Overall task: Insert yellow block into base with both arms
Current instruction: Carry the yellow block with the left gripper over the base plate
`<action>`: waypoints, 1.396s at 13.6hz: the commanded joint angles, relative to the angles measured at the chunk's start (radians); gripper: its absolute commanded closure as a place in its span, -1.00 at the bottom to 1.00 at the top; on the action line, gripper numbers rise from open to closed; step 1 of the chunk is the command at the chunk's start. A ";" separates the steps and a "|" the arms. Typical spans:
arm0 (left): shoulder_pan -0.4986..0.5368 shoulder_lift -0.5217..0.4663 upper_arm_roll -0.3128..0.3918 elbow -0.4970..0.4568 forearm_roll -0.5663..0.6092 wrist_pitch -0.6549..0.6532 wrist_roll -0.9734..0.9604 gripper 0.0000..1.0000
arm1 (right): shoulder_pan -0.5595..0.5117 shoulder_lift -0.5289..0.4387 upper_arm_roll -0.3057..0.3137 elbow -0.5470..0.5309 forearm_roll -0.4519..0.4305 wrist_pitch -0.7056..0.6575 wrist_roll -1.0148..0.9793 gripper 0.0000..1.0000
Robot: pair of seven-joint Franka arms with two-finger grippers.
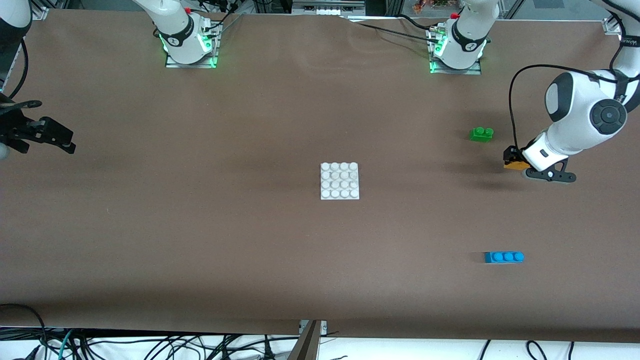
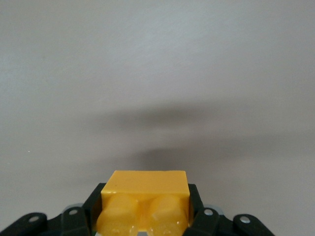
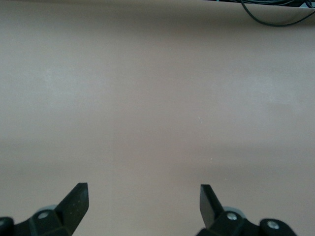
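Front view: left gripper (image 1: 514, 162) clamped on the yellow block (image 1: 515, 165) above the table, base (image 1: 340, 181) well apart toward centre. Left wrist view: block (image 2: 145, 199) pinched between fingers (image 2: 197, 216), studs facing camera. Right wrist view: right gripper (image 3: 143, 199) spread wide, waiting, presumably to steady the base.

Left gripper (image 1: 514, 161): plainly visible in the front view; the dark fingers show. Yellow block (image 2: 143, 202): studs cut off by the left wrist view's edge; in the front view just an orange sliver shows. Right gripper (image 3: 142, 199): finger bases cut off in the right wrist view; arm partly outside the front view.
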 commanded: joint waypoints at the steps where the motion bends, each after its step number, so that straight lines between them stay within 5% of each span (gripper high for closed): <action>1: -0.016 0.030 -0.103 0.181 -0.018 -0.196 -0.122 0.62 | -0.002 0.005 0.001 0.017 0.007 -0.017 -0.006 -1.00; 5: -0.075 0.042 -0.276 0.284 -0.021 -0.301 -0.360 0.65 | -0.004 0.005 0.001 0.017 0.007 -0.017 -0.011 -1.00; 10: -0.335 0.264 -0.286 0.506 -0.012 -0.303 -0.614 0.64 | -0.007 0.008 0.000 0.019 0.007 -0.017 -0.011 -1.00; 13: -0.513 0.402 -0.205 0.635 0.028 -0.300 -0.776 0.63 | -0.008 0.010 0.000 0.019 0.007 -0.017 -0.011 -1.00; 19: -0.780 0.614 -0.001 0.883 0.059 -0.261 -0.784 0.63 | -0.010 0.013 -0.002 0.019 0.009 -0.017 -0.011 -1.00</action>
